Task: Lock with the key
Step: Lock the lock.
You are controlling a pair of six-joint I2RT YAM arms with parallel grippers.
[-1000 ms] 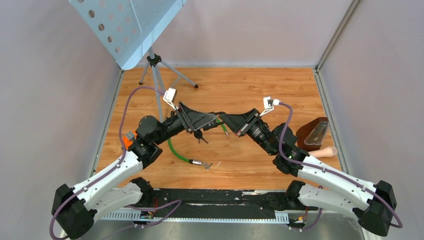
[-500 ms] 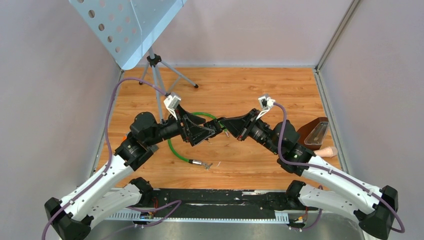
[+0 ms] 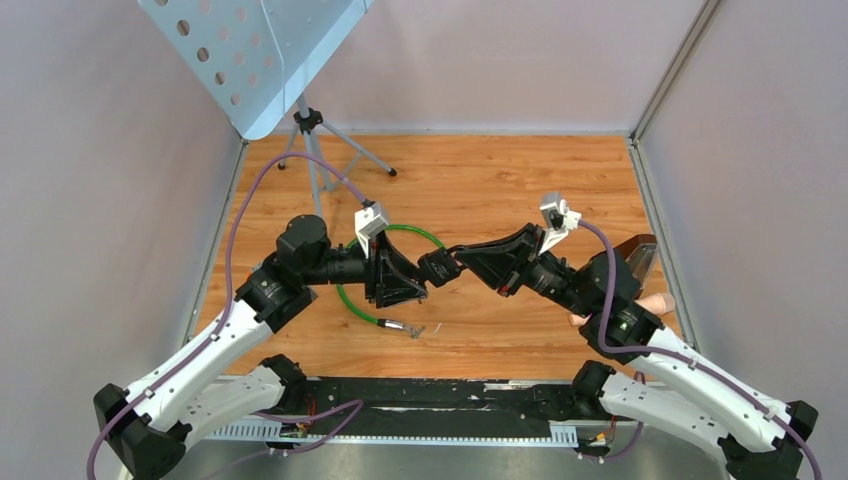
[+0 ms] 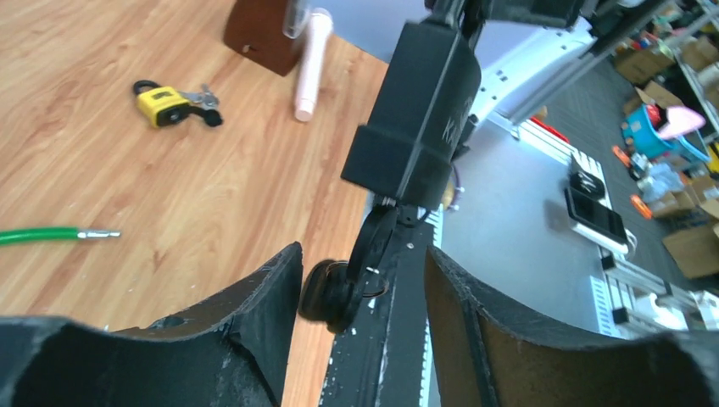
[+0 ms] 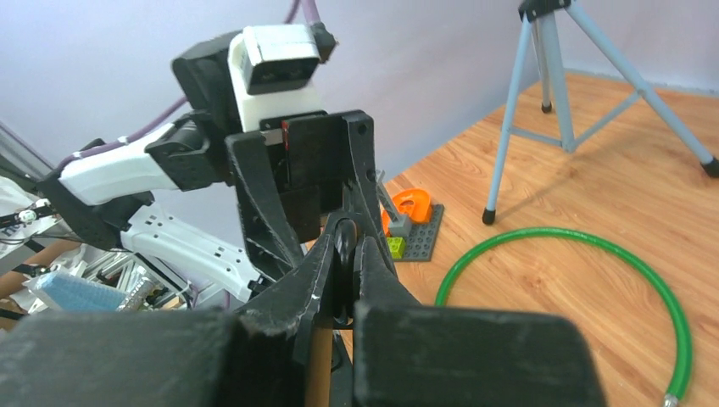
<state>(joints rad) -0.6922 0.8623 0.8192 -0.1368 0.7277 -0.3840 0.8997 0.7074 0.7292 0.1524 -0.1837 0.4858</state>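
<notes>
A green cable lies on the table, apart from a black lock body (image 3: pixel 437 268). My right gripper (image 3: pixel 455 255) is shut on it and holds it above the table; its fingers are pressed together in the right wrist view (image 5: pixel 343 236). In the left wrist view the lock body (image 4: pixel 415 110) hangs in front. A black key (image 4: pixel 375 246) with a ring of spare keys (image 4: pixel 329 292) sticks out of its lower end. My left gripper (image 4: pixel 360 267) is open, one finger on each side of the keys. It faces the right gripper in the top view (image 3: pixel 412 285).
The cable's metal end (image 3: pixel 402 325) lies on the wooden table. A yellow padlock (image 4: pixel 161 103) with keys lies by a brown holder (image 3: pixel 625 262) and a pink cylinder (image 3: pixel 652 303). A tripod stand (image 3: pixel 310 125) is at the back left. A grey brick plate (image 5: pixel 413 229) lies left.
Both grippers have come together and shifted toward the near side. The keys that hung below my left gripper now sit between its open fingers. The right arm has swung out to the right.
</notes>
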